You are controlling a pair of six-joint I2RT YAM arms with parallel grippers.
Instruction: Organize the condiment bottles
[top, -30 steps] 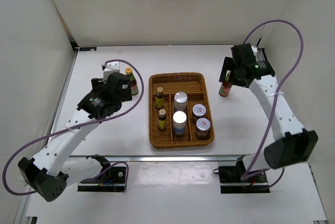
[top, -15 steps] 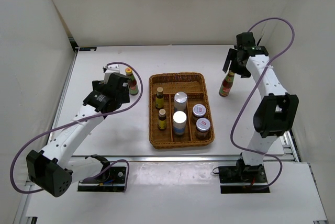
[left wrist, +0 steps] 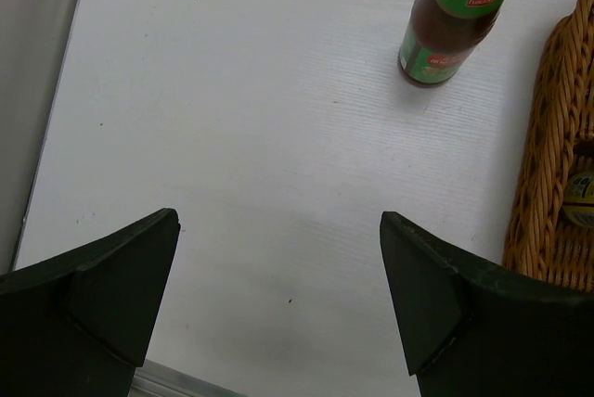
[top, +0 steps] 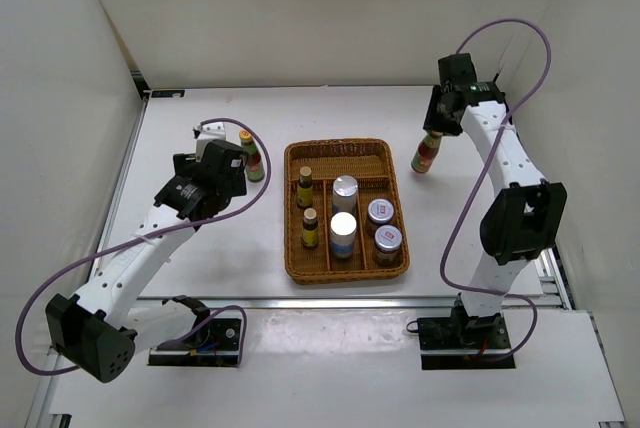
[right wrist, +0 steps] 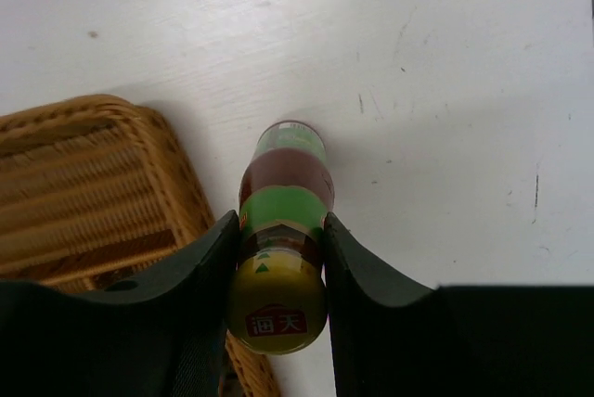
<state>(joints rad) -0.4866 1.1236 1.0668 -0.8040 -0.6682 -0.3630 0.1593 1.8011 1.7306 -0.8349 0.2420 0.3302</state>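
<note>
1. Went from spread wide to pinching the right sauce bottle [right wrist: 283, 202] at the neck with the right hand [right wrist: 278, 239].
2. Looks tilted and nudged toward the wicker tray [top: 340, 144]; can't tell if lifted off the worktop [top: 450, 228] yet.
3. Means pickup has started, probably lift and drop in next.
4. Left hand [left wrist: 278, 258] spread wide, short of the other sauce bottle [left wrist: 452, 21], upright just left of the tray.
5. Already in the tray: two brown bottles [top: 305, 186], four silver-lidded jars [top: 345, 193]. Looks free in the back compartment, just gotta clear the rim.
</note>
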